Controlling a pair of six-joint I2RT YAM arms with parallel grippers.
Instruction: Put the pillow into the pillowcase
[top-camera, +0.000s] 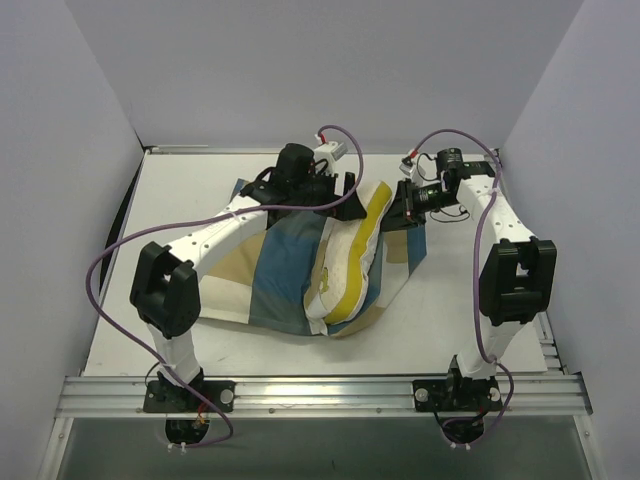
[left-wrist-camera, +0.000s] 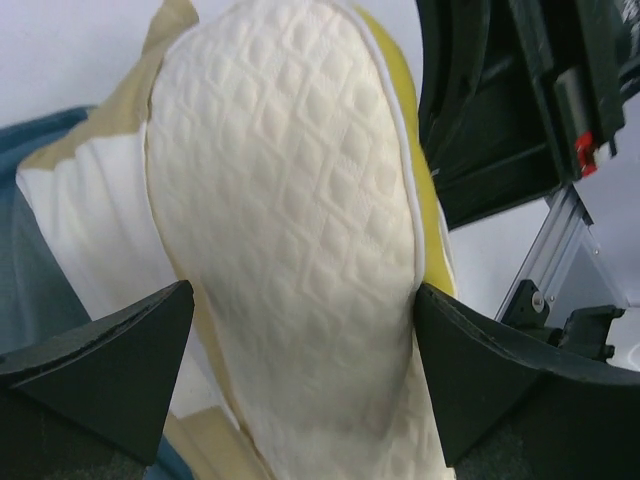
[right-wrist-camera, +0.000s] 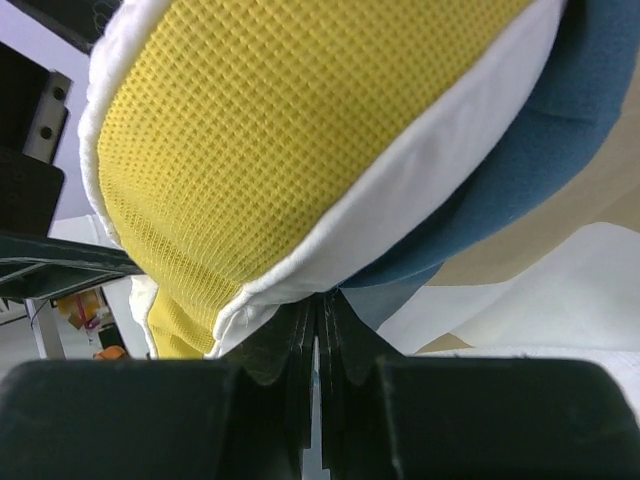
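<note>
Top external: pillow (top-camera: 352, 262) is lying across the right part of the pillowcase (top-camera: 268, 272) mid-table (top-camera: 470, 330), with checked cloth showing on both sides of it and below. Its long upper edge with the yellow band is sitting uncovered. Insertion is looking started but well short of done: the cushion seems to be nested in the case's opening, with a large part of it exposed. How deep it is sitting can't be told from here. Left gripper (top-camera: 345, 197) is hovering at the pillow's far end with jaws spread wide. Left wrist view is showing the knit end bulging between the fingers (left-wrist-camera: 110, 360), brushing the right one and not squeezed, so released. Right gripper (top-camera: 408, 207) is sitting just beside the far right corner, jaws clenched. Right wrist view is showing white edging and blue cloth running into the pinch, so it is probably gripping the pillowcase hem, not certain. Remaining: working the case over the exposed part, then squaring corners.
</note>
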